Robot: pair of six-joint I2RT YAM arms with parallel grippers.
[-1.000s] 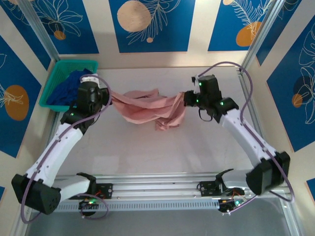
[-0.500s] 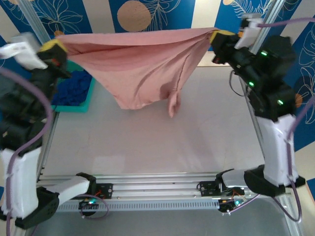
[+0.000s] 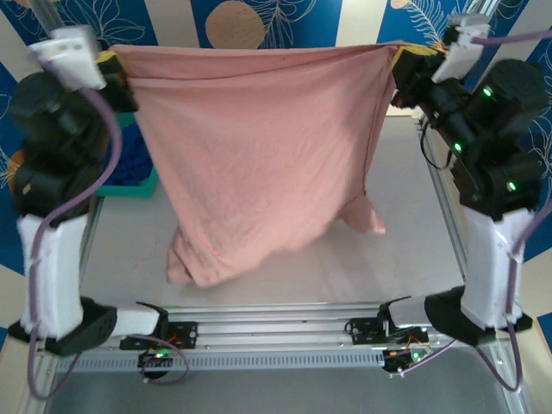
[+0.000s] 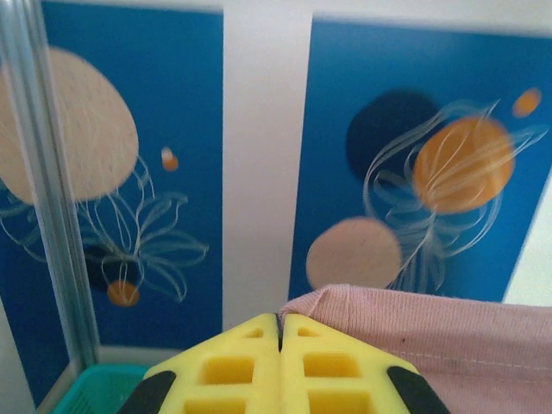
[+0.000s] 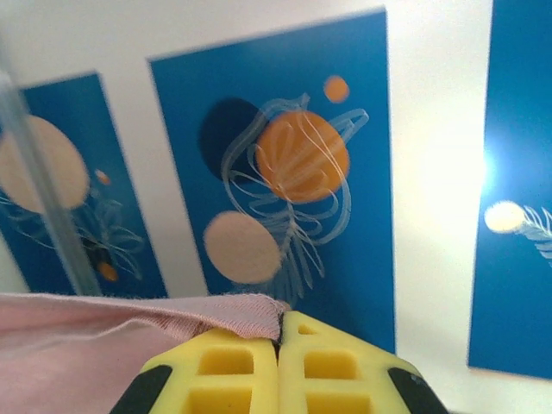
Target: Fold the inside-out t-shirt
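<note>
1. The surface [image 3: 405,259] no longer carries the t-shirt [image 3: 259,164], which lay crumpled on it a second ago.
2. The t-shirt now hangs spread wide above the surface, so I judge it ready for laying flat.
3. The left fingers [image 4: 280,332] and the right fingers [image 5: 280,332] are clenched on its top corners.

Teal bin [image 3: 138,184] w/ blue garment [image 3: 131,153] mostly behind left arm [image 3: 56,250] & t-shirt [image 3: 259,155].
</note>
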